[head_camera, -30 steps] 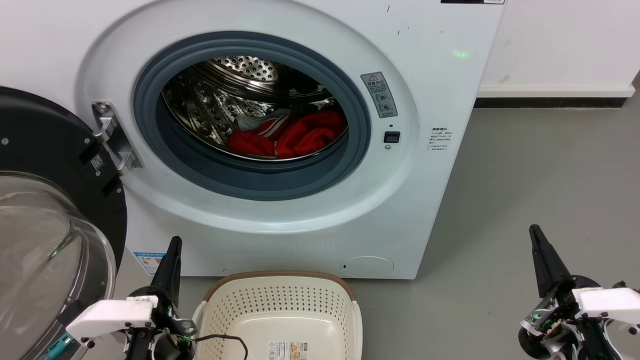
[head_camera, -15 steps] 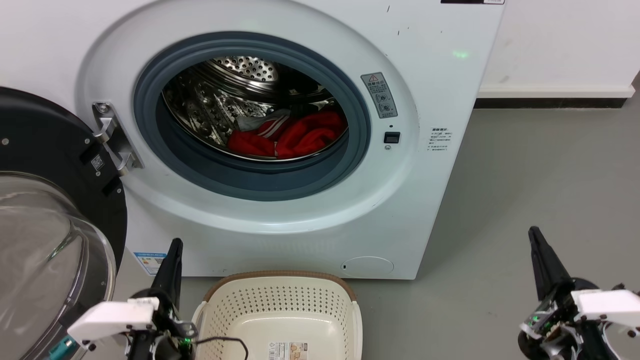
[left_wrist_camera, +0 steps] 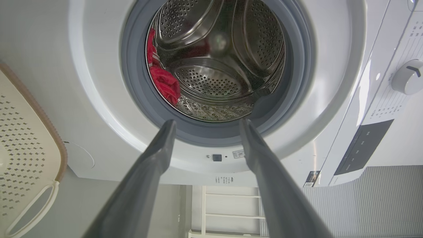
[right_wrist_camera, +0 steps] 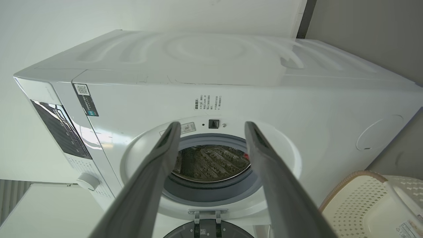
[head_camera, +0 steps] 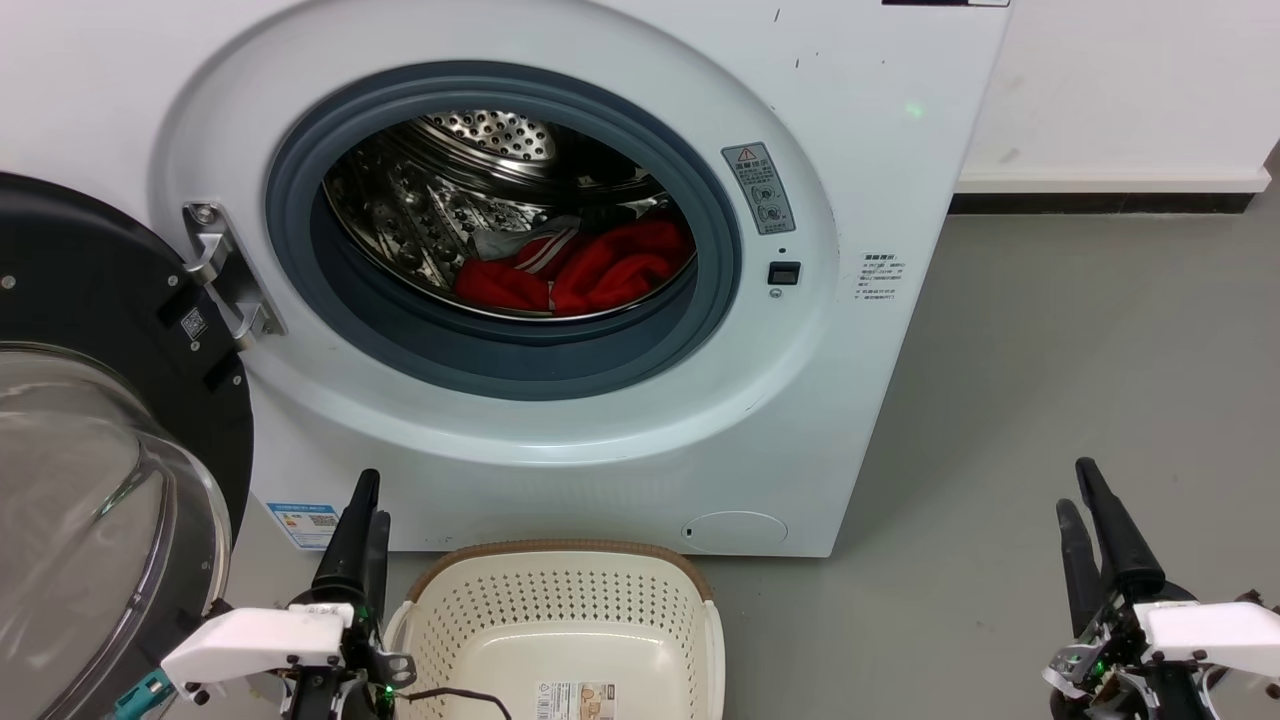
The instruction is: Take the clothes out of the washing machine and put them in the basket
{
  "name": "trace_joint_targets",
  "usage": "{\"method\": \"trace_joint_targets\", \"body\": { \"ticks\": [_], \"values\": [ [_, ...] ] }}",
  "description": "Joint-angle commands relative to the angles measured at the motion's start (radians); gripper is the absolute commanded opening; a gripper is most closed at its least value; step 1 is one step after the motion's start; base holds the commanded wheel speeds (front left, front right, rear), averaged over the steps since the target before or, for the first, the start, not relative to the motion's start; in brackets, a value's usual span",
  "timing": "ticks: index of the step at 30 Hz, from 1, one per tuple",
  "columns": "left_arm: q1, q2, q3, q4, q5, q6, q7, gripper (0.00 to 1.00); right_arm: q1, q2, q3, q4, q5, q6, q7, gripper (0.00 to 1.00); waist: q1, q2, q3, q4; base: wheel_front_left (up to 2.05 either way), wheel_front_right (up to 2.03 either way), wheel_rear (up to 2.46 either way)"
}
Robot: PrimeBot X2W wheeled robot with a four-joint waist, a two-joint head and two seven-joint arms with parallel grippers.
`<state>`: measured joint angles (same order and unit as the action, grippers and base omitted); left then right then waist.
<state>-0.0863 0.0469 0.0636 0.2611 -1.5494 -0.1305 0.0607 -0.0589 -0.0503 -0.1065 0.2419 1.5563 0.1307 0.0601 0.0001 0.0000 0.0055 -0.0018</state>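
**Both pincers spread open before the washer**

My left pincer [head_camera: 372, 500] now shows two parted fingers where half a second ago they lined up as one. It has also edged toward the basket [head_camera: 560, 600]. My right pincer [head_camera: 1076, 487] has opened likewise and sits lower over the floor [head_camera: 1000, 400]. The red clothes [head_camera: 580, 265] lie unmoved inside the washing machine [head_camera: 880, 150], whose door [head_camera: 100, 280] hangs open.
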Motion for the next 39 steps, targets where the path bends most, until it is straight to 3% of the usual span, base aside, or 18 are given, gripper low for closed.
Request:
{"method": "trace_joint_targets", "body": {
  "ticks": [1, 7, 14, 15, 28, 39],
  "values": [
    [-0.034, 0.002, -0.009, -0.026, 0.041, 0.000, -0.014, 1.00, -0.011, -0.001, 0.001, -0.030, -0.041, 0.000, -0.013, 1.00, 0.0000, 0.0000, 0.000, 0.000, 0.00, 0.00, 0.00],
    [-0.044, 0.002, -0.019, -0.050, 0.166, 0.000, -0.041, 1.00, -0.006, -0.001, 0.011, -0.066, -0.183, 0.000, -0.040, 1.00, 0.0000, 0.0000, 0.002, 0.000, 0.00, 0.00, 0.00],
    [-0.054, 0.003, -0.035, -0.070, 0.317, 0.000, -0.070, 1.00, 0.001, -0.001, 0.030, -0.115, -0.399, 0.000, -0.070, 1.00, 0.0000, 0.0000, 0.003, 0.003, 0.00, 0.00, 0.00],
    [-0.057, 0.003, -0.041, -0.076, 0.377, 0.000, -0.082, 1.00, 0.006, -0.001, 0.036, -0.131, -0.471, 0.000, -0.082, 1.00, 0.0000, 0.0000, 0.003, 0.004, 0.00, 0.00, 0.00],
    [-0.077, 0.003, -0.085, -0.082, 0.673, 0.015, -0.136, 1.00, 0.031, -0.001, 0.055, -0.188, -0.755, 0.000, -0.136, 1.00, -0.0001, 0.0000, 0.002, 0.004, 0.00, 0.00, 0.00],
    [-0.088, 0.003, -0.111, -0.064, 0.826, 0.029, -0.167, 1.00, 0.044, -0.001, 0.058, -0.183, -0.907, 0.000, -0.168, 1.00, -0.0001, 0.0000, 0.002, 0.002, 0.00, 0.00, 0.00]
  ]
}}
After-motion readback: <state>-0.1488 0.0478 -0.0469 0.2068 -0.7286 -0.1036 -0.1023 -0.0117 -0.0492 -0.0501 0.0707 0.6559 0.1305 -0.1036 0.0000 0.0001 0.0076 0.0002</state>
